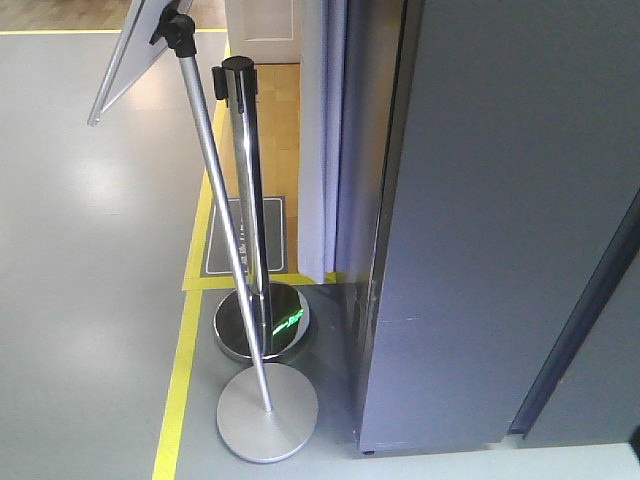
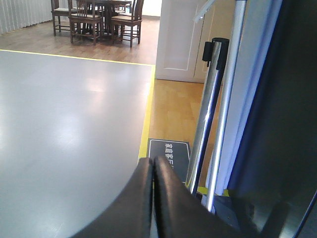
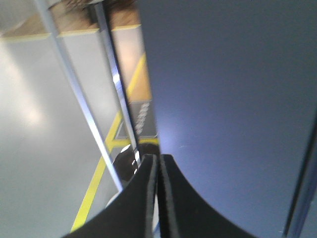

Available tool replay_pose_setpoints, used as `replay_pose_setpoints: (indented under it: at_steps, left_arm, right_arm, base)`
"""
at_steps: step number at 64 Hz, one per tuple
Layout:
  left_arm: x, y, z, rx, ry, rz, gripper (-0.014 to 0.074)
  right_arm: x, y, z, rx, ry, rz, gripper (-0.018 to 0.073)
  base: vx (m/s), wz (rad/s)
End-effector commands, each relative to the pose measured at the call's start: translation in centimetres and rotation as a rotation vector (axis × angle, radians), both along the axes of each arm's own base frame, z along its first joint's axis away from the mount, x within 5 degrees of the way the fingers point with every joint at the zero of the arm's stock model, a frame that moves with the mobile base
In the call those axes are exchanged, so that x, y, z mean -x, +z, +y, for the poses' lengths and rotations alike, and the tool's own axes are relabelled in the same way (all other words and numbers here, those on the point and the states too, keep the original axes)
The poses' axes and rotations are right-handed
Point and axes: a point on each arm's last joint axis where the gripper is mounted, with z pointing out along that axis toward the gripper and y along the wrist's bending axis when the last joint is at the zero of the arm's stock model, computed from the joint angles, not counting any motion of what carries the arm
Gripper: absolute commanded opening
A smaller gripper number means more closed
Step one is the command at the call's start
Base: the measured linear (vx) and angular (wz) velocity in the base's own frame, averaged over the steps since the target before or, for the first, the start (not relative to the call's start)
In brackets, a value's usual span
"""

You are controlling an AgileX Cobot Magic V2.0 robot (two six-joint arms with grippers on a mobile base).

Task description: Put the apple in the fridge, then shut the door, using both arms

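The left claw (image 2: 153, 168) has its dark fingers pressed together on nothing, pointing over the grey floor (image 2: 69, 124) toward two chrome stanchion poles (image 2: 210, 119). The right claw (image 3: 158, 166) is likewise pressed together and empty, facing the tall dark grey fridge (image 3: 228, 99). The fridge's dark grey door (image 1: 500, 220) appears closed; the apple is not visible.

Daylight is bright and even around me; soft glare pools on the grey floor (image 1: 90, 180) and streaks my view of the chrome post (image 1: 245, 190). My right wrist view is motion-blurred; my left's is sharp
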Motion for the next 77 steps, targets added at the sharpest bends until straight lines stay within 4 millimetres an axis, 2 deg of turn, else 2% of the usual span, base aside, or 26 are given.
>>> replay_pose_setpoints:
  at_steps: [1,12,30,77]
  left_arm:
    - [-0.1,-0.2,0.0,-0.007,-0.004,-0.065,-0.0006]
    - [-0.1,-0.2,0.0,-0.007,-0.004,-0.065,-0.0006]
    - [-0.1,-0.2,0.0,-0.007,-0.004,-0.065,-0.0006]
    - [-0.1,-0.2,0.0,-0.007,-0.004,-0.065,-0.0006]
  right_arm:
    - [-0.1,0.6,-0.7,-0.047,-0.088,-0.123,-0.0002]
    - [-0.9,-1.4,-1.2,-0.083,-0.144,-0.25,-0.0002]
    - [-0.8,0.1,-1.2,0.077,-0.132,-0.427,-0.0002]
    - [-0.8,0.1,-1.2,0.07,-0.133,-0.423,-0.0002]
  base:
    - [0.0,0.0]
    - [0.0,0.0]
    - [0.0,0.0]
    - [0.0,0.0]
